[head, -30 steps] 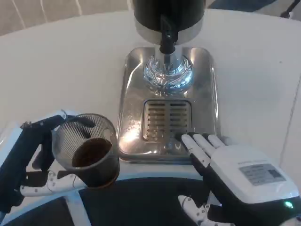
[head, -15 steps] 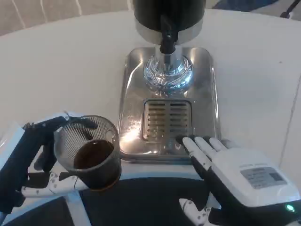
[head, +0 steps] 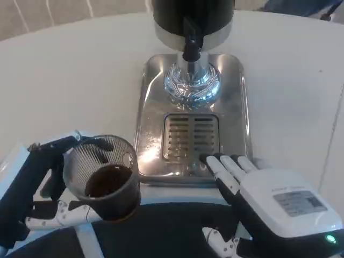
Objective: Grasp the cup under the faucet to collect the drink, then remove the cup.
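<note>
Your left hand (head: 40, 185) holds the ribbed clear cup (head: 105, 183), fingers wrapped around its wall from the far side and from below, and the cup sits just to the left of the steel drip tray (head: 236, 107), near the bottom left of the head view, with dark drink pooled in its lower part. It is no longer under the faucet (head: 191, 45) of the black dispenser (head: 192, 16), so the filling looks done and you are in the removal step. Keep the cup upright as you carry it: the rim looks roughly level now, and the liquid sits low enough that a gentle pace should not spill it. Do not tighten the grip; a thin plastic wall like this probably flexes, and squeezing could push the drink upward or let the cup slip. Pick a bare patch of the white table (head: 80, 70) away from the tray's edge, lower until the base rests flat, then let go. Your right hand (head: 269, 196) holds nothing, fingers extended and close together, tips hovering in the air in front of the slotted grate (head: 191, 134); leave it there, well apart from the cup's path.
</note>
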`<state>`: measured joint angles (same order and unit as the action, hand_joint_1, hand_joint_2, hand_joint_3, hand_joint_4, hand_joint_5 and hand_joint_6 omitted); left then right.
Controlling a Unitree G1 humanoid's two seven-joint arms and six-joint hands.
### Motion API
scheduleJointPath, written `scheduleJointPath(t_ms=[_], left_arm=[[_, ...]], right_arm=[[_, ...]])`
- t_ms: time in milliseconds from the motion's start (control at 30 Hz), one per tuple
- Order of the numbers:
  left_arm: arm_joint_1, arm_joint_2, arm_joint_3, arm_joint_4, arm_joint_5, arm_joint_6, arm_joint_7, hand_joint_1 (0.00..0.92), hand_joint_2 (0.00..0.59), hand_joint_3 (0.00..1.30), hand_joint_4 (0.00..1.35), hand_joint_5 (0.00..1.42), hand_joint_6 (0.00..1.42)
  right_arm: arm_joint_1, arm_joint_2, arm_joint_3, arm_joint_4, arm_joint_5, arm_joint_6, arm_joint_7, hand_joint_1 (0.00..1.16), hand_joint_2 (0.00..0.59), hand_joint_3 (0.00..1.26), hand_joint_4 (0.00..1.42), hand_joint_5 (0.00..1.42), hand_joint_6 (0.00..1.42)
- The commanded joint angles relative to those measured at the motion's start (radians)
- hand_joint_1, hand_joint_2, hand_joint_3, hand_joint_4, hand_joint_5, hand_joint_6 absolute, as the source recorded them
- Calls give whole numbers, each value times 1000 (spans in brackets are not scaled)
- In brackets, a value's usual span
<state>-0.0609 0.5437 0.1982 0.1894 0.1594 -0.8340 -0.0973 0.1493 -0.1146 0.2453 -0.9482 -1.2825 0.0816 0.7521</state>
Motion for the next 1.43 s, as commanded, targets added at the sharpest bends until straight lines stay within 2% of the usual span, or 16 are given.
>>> scheduleJointPath(t_ms=[33,633,1433], left_arm=[[41,-9,19,-49,-50,-10,-6,608,21,952,1166,1348,1424],[128,-22,43,-133,-79,20,-33,608,15,952,1166,1348,1424],[135,-21,43,-126,-80,26,-42,610,6,952,1166,1348,1424]], right_arm=[[22,21,16,-21,-14,-15,14,201,542,0,0,0,0],[52,40,20,-30,-22,-30,25,201,542,0,0,0,0],[45,46,9,-23,-17,-29,38,217,540,0,0,0,0]])
